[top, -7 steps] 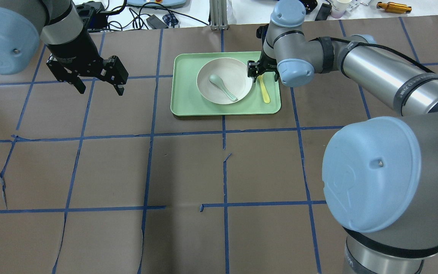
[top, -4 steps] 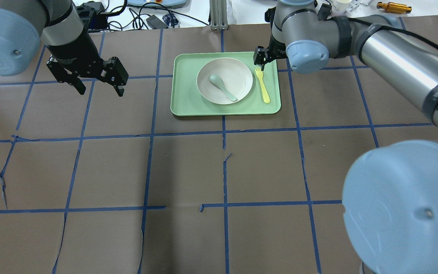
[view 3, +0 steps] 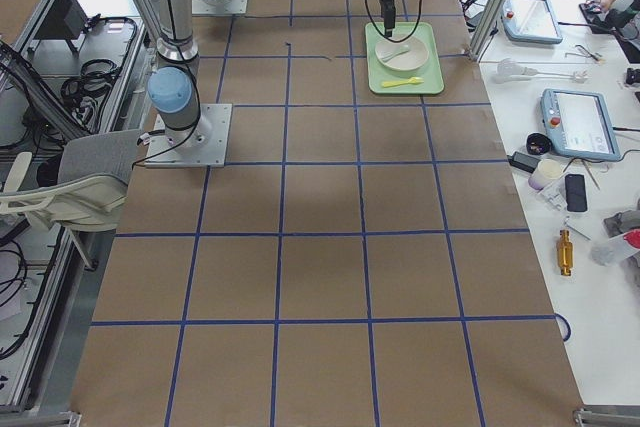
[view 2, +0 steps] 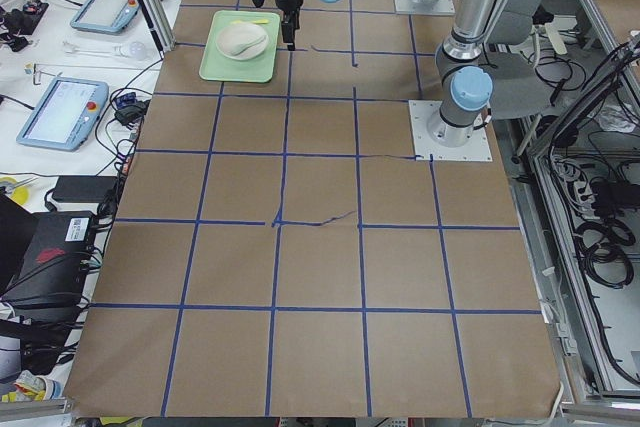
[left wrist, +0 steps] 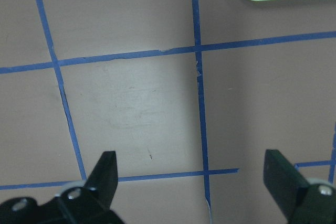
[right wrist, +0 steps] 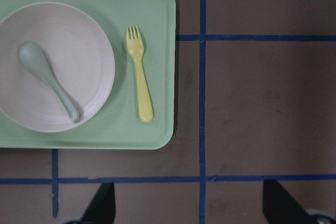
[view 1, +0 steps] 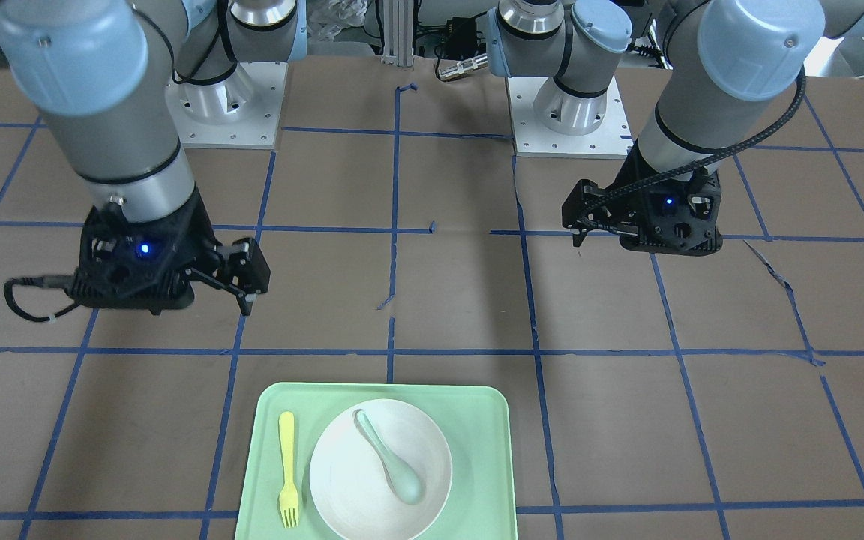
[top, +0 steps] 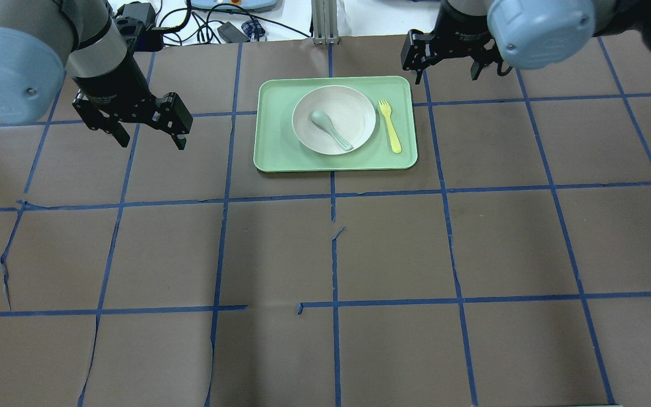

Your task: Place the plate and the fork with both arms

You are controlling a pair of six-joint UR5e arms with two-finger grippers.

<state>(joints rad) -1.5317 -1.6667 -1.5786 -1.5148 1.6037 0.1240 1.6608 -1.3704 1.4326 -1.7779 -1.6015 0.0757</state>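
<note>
The off-white plate (top: 354,107) sits in the mint-green tray (top: 272,158) with a grey-green spoon (top: 331,129) lying in it. The yellow fork (top: 389,125) lies flat on the tray just right of the plate, tines pointing away from me. My right gripper (top: 447,74) is open and empty, hovering off the tray's near right corner. Its wrist view shows the plate (right wrist: 89,40), the fork (right wrist: 139,80) and the open gripper (right wrist: 191,203). My left gripper (top: 152,141) is open and empty above bare table left of the tray, as the left wrist view (left wrist: 191,177) shows.
Brown paper with blue tape lines (top: 334,249) covers the table. Cables and boxes (top: 229,28) lie beyond the far edge. Teach pendants (view 3: 575,122) rest on the white side bench. The arm bases (view 1: 567,112) stand at the table's robot side.
My right gripper has left the fork's tines, moving up and off to the tray's near right corner. The fork stays flat on the tray. The left gripper has barely shifted.
</note>
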